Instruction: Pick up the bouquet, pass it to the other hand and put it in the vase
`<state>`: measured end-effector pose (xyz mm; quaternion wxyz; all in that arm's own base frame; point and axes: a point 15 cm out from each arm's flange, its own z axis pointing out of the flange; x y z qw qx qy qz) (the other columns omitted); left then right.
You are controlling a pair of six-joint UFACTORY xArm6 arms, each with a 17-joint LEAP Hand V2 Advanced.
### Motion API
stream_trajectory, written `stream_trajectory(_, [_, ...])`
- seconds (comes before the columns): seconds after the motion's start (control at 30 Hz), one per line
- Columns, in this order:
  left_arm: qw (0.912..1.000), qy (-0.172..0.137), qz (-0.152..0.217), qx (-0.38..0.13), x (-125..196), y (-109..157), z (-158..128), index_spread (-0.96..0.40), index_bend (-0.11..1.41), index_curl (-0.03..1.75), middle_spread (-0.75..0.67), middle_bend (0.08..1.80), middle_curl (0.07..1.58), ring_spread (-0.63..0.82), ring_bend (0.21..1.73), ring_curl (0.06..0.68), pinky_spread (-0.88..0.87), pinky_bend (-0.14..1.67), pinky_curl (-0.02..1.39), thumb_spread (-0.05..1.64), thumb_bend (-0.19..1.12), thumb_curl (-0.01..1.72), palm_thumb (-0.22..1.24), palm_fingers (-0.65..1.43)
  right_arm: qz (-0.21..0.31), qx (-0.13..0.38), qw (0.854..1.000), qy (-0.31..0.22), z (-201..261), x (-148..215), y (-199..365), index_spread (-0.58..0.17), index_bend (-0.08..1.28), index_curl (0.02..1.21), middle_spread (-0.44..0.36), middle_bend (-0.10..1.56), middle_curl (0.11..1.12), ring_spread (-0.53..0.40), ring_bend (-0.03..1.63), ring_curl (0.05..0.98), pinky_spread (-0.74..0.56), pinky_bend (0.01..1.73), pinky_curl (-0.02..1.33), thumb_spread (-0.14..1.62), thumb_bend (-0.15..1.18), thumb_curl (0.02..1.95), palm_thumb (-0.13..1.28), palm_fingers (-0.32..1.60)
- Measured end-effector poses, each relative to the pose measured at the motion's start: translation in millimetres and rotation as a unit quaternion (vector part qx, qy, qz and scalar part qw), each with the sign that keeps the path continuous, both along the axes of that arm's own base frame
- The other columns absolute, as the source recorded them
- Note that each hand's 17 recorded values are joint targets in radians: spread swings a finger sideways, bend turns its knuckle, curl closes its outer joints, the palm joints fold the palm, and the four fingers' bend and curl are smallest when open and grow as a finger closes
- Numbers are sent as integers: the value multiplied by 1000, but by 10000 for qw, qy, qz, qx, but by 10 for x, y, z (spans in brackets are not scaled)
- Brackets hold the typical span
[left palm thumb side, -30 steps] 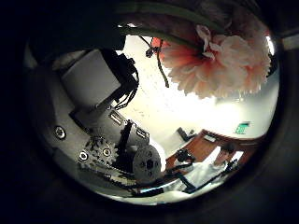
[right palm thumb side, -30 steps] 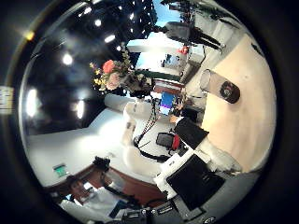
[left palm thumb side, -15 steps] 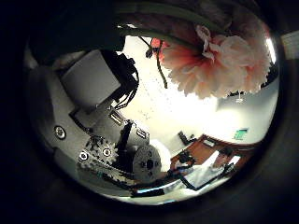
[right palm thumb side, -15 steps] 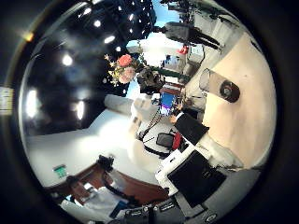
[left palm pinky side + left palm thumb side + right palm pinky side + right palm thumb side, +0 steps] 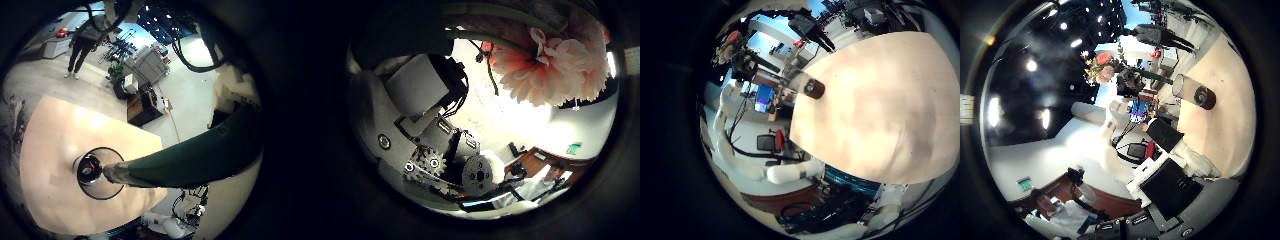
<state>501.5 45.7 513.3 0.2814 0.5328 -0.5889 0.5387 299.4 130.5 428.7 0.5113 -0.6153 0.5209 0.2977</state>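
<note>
The bouquet's wrapped stem (image 5: 190, 160) runs from my left palm down to the mouth of the vase (image 5: 100, 172), a round glass vase standing on the table (image 5: 45, 150). In the left thumb side palm view the blooms (image 5: 555, 65) hang close beside my left hand (image 5: 440, 150), which is shut on the bouquet. The right thumb side palm view shows the bouquet (image 5: 1102, 66) held by the left hand (image 5: 1127, 86) over the table, near the vase (image 5: 1198, 96). My right hand (image 5: 1170, 190) is away from them, with nothing between its fingers. The vase (image 5: 806, 86) also shows in the right little finger side palm view.
The tabletop (image 5: 890, 100) spreads wide under my right hand. Desks, monitors and other room equipment (image 5: 1145, 105) stand beyond the table's far edge. A cabinet (image 5: 150, 100) stands behind the table in the left little finger side palm view.
In the right thumb side palm view the bouquet and the left hand have moved across towards the vase. The left thumb side palm view is almost unchanged.
</note>
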Motion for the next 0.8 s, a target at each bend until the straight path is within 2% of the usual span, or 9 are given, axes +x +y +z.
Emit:
stream_trajectory(0.1, [9999,81,-125,-57,-13,-44,-166,-729,634,1251,-500,1143,959,-397,1475,560,-475,1390,741,1076,-36,785,911,1079,-34,-11,10000,2,-19,13,-10,-405,173,315,-22,255,340,67,602,185,401,573,266,960,-27,505,739,288])
stream_trajectory(0.23, [9993,182,-254,-222,2,-56,-439,-723,536,1235,-489,1106,918,-417,1370,518,-494,1337,696,1018,-90,684,685,1045,-34,-9,10000,7,-22,15,-11,-405,174,315,-20,248,341,67,596,183,401,571,259,961,-26,504,738,293])
stream_trajectory(0.3, [9980,243,-460,-346,-50,-74,-564,-706,475,1212,-474,1089,905,-438,1243,507,-533,1255,676,999,-90,621,546,780,-35,-11,10000,-5,-16,18,-12,-406,176,315,-19,248,342,67,590,181,400,568,254,962,-26,503,738,300])
stream_trajectory(0.33, [9973,270,-563,-397,-82,-63,-631,-680,494,1204,-441,1079,917,-375,1137,515,-449,1068,680,988,-105,580,449,334,-39,-9,10000,-11,-11,24,-14,-404,179,316,-22,248,343,67,588,180,400,567,252,962,-26,503,738,303])
stream_trajectory(0.37, [9959,338,-702,-462,-122,-50,-741,-613,455,1167,-318,834,856,-201,1039,494,-212,878,667,969,-110,545,378,-244,-41,-13,10000,-19,-7,23,-13,-403,182,317,-23,247,342,67,586,180,400,565,251,962,-26,503,738,305])
stream_trajectory(0.43, [9922,488,-1026,-519,-240,-58,-879,-480,160,1034,-47,524,723,73,915,375,55,721,546,903,-126,484,210,-577,-33,-10,10000,-19,-10,23,-11,-396,204,331,-25,227,339,67,568,175,400,550,241,961,-27,504,739,326])
stream_trajectory(0.5, [9883,594,-1337,-440,-336,-10,-990,-377,44,933,148,367,603,247,806,294,262,599,441,853,-92,449,121,-526,-38,-13,10000,-26,-5,26,-14,-390,216,338,-26,220,338,67,560,173,400,541,236,959,-26,505,741,337])
stream_trajectory(0.6, [9872,859,-1330,-187,-379,184,-1213,-246,10,783,353,239,497,437,697,233,478,494,363,806,-63,415,57,-445,-34,-14,10000,-33,-6,25,-13,-378,220,352,-21,208,337,67,538,168,401,522,225,957,-25,508,745,355])
stream_trajectory(0.8, [9802,1558,-1187,279,-575,535,-1621,-102,35,527,535,159,394,626,564,173,714,364,271,770,-43,383,25,-337,-26,-10,10000,-41,-22,22,-13,-371,221,368,-19,189,333,68,516,163,405,501,209,956,-26,510,746,384])
